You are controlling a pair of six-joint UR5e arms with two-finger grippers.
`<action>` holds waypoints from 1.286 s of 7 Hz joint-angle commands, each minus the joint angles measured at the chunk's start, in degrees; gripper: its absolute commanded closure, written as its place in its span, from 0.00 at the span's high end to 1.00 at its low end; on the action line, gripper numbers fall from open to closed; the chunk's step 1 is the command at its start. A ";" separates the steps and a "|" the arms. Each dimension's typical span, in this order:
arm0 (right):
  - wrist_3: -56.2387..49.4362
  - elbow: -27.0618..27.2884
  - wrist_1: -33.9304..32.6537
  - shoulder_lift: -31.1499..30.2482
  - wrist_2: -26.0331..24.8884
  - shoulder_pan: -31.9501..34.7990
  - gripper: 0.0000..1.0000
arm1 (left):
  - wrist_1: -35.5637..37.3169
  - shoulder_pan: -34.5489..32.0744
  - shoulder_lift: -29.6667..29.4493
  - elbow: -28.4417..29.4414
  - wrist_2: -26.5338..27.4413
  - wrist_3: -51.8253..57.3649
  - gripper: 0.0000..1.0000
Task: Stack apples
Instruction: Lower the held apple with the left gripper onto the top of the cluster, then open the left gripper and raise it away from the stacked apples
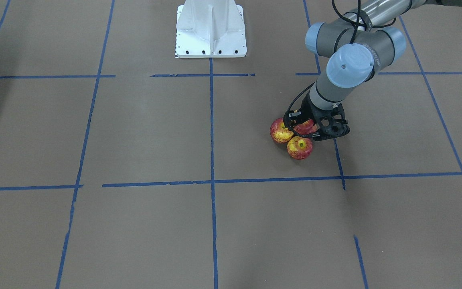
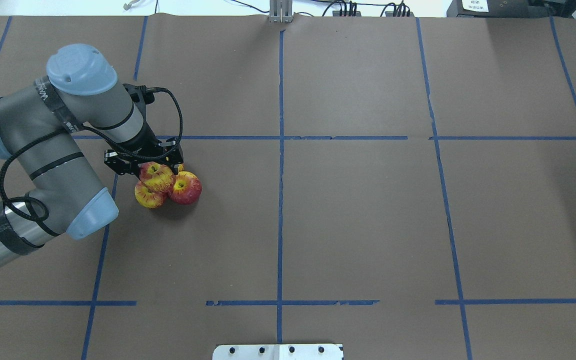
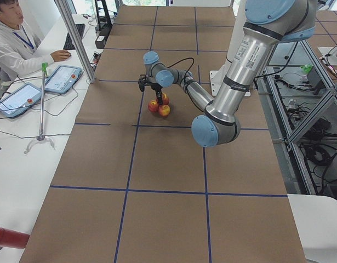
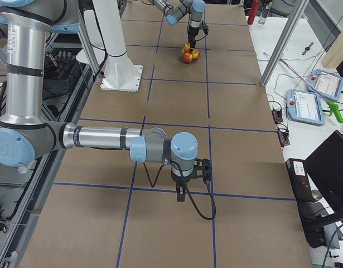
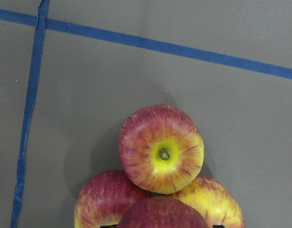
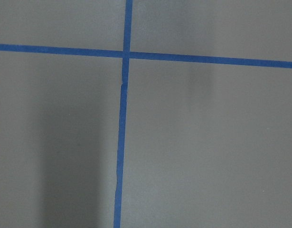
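Observation:
Four red-and-yellow apples sit clustered on the brown table at my left. In the overhead view, two apples [image 2: 148, 196] [image 2: 186, 188] lie in front, a third is mostly hidden behind, and a fourth apple [image 2: 157, 176] rests on top between them. My left gripper [image 2: 154, 170] is shut on this top apple [image 1: 305, 127]. The left wrist view shows the far apple [image 5: 161, 148] stem up, two more beside it, and the held apple [image 5: 162, 214] at the bottom edge. My right gripper [image 4: 183, 192] hangs over bare table far away; it is open.
Blue tape lines [image 2: 281, 150] grid the brown table. The white robot base [image 1: 211, 30] stands at the table's edge. An operator [image 3: 12, 44] and tablets [image 3: 58, 79] are on a side table across from my base.

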 commanded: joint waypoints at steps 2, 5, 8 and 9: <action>0.00 0.00 0.00 0.00 0.00 0.00 1.00 | 0.00 -0.10 -0.09 0.26 0.09 0.00 1.00; 0.00 0.00 0.00 0.00 0.00 0.00 1.00 | 0.43 -0.97 -0.09 -0.70 0.00 0.09 1.00; 0.00 0.00 0.00 0.00 0.00 0.00 1.00 | 12.52 -8.94 0.08 -9.91 0.00 7.85 1.00; 0.00 0.00 0.00 0.00 0.00 0.00 1.00 | 13.18 -12.19 1.56 -11.85 -0.17 15.39 1.00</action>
